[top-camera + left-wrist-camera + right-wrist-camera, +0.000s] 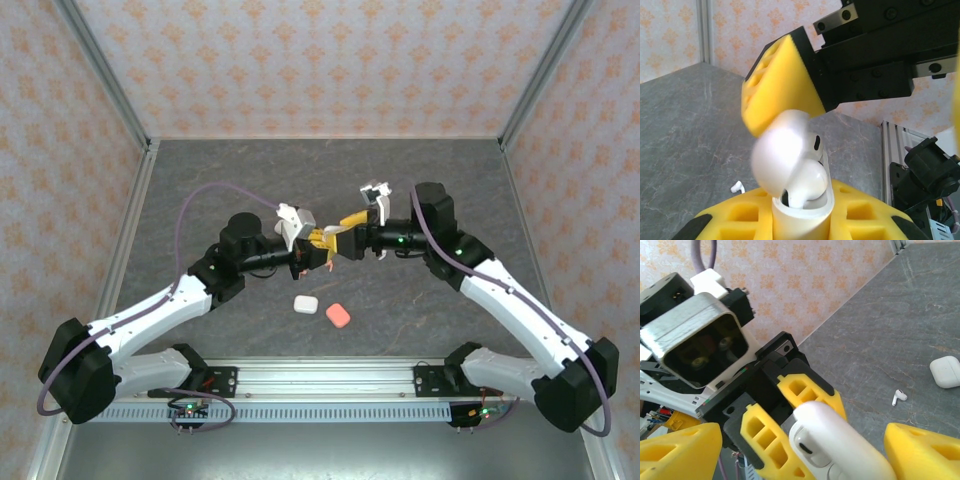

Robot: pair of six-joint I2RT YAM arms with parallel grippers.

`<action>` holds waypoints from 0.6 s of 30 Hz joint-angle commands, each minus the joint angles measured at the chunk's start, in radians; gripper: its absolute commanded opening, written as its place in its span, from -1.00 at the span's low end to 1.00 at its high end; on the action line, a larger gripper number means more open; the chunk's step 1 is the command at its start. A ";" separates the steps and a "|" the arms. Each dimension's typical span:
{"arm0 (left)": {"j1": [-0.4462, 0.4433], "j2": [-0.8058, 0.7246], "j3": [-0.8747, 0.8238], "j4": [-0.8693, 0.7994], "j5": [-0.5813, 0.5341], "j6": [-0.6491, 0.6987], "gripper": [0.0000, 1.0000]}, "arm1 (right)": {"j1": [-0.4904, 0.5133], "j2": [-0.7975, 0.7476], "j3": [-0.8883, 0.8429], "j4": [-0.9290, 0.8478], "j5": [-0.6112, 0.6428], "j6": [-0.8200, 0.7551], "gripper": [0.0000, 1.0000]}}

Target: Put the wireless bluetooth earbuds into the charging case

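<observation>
- Left gripper (pixel 800 220) is clamped on a white case (pixel 801 212): we see its yellow fingers (pixel 730 220) pressed against both sides of the case, which stands upright between them.
- From above, the left arm (pixel 150 315) reaches in from the near left corner, bends at the elbow and ends mid-table, wrist turned toward the other arm.
- The right arm (pixel 510 295) mirrors it from the near right corner. Its gripper points straight at the held case, so the two tools meet tip to tip.
- We see the right gripper (pixel 802 450) spread wide, with one yellow finger on either side of the held case and nothing gripped.
- From the left wrist we see what the overhead camera cannot: the lid (pixel 782 150) of the held case is hinged open and looks blurred. Two white earbuds sit in the case beneath it. A finger of the right gripper (pixel 780 85) hangs just above the lid.
- That same view shows a loose earbud (pixel 737 187) lying on the grey table (pixel 685 125), left of the held case and below it.
- From the right wrist we see the loose earbud again, near a second white case (pixel 945 371) that lies shut on the table, the two apart.
- Only from above do we see a pink case (pixel 338 315). It lies just beside the second white case, and both are closer to the arm bases than the held case.
</observation>
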 commanded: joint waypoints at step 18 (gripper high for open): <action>0.028 0.086 0.099 -0.095 -0.077 -0.038 -1.00 | -0.016 -0.145 -0.016 -0.210 0.666 0.050 0.93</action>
